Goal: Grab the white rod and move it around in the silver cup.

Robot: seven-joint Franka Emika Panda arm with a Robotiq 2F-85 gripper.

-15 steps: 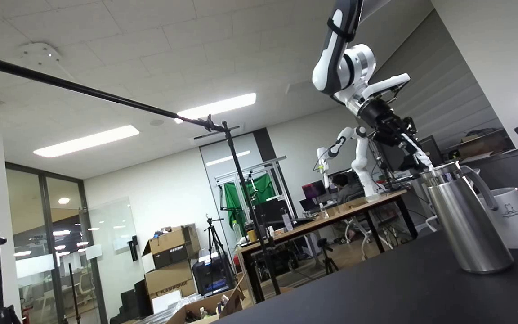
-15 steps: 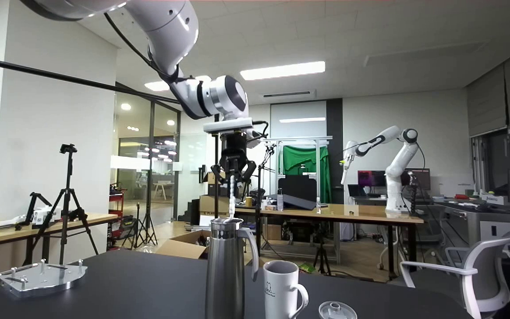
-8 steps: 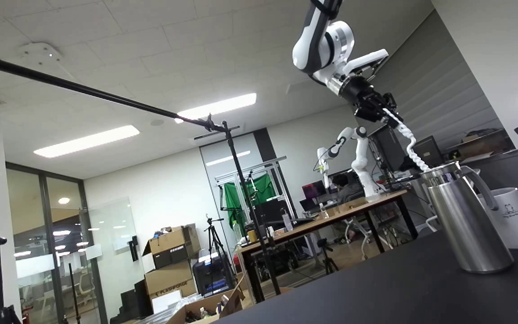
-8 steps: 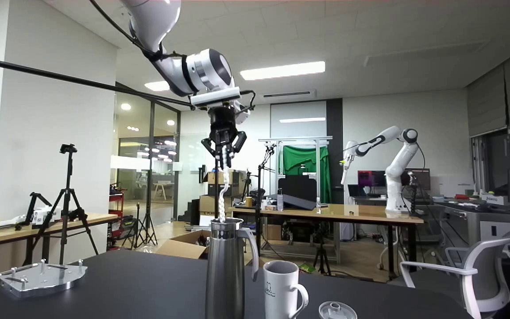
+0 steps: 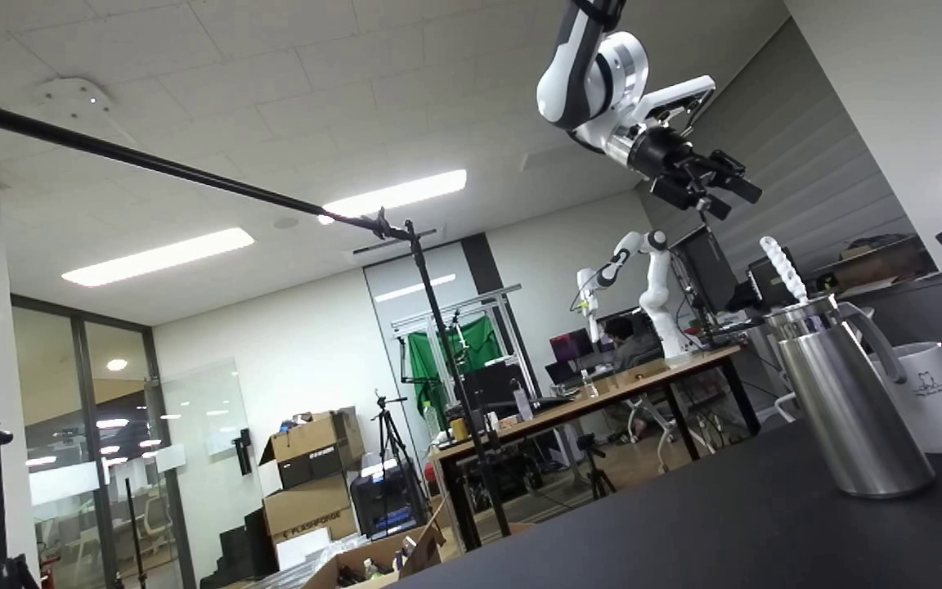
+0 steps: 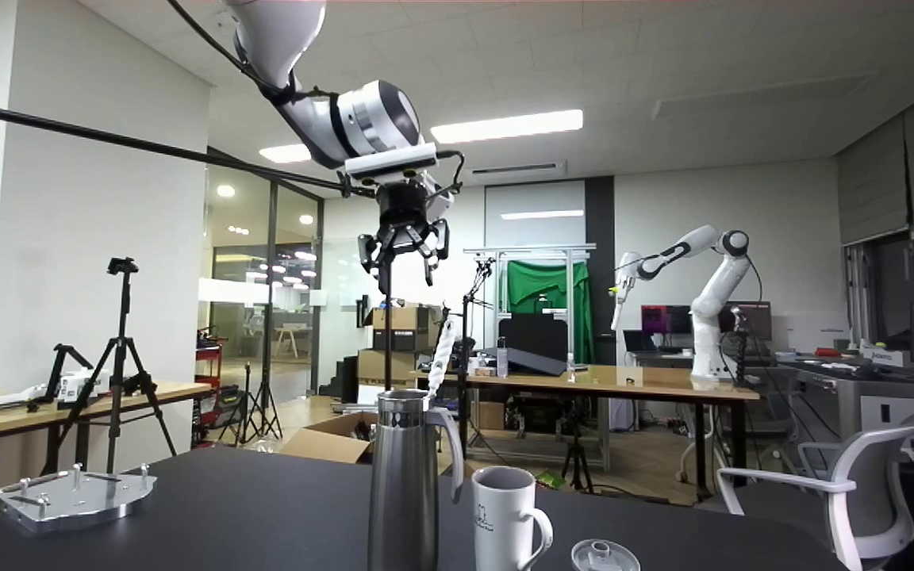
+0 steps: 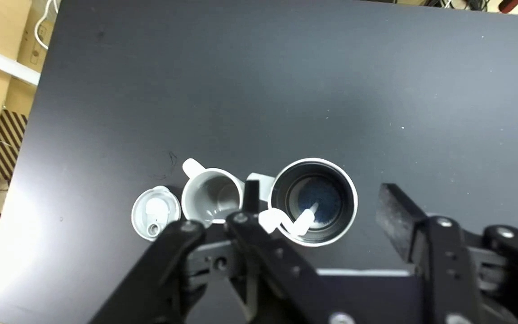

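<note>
Wrist view: rod [image 7: 303,223] seemingly kinked.

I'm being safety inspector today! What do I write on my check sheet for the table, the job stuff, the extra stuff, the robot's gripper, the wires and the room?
Surface: dark table, dotted with tiny pale specks in the wrist view.
Job things: white rod leans in the silver cup, its top end poking out above the rim; the cup stands upright.
Clutter: white mug upright beside the cup; lid near the mug; shiny plate with little posts.
Gripper: open, above the cup, holding nothing.
Cables: black cable running along the robot's arm.
Surroundings: second robot arm, tripod, cardboard boxes, chair, seated person.
</note>
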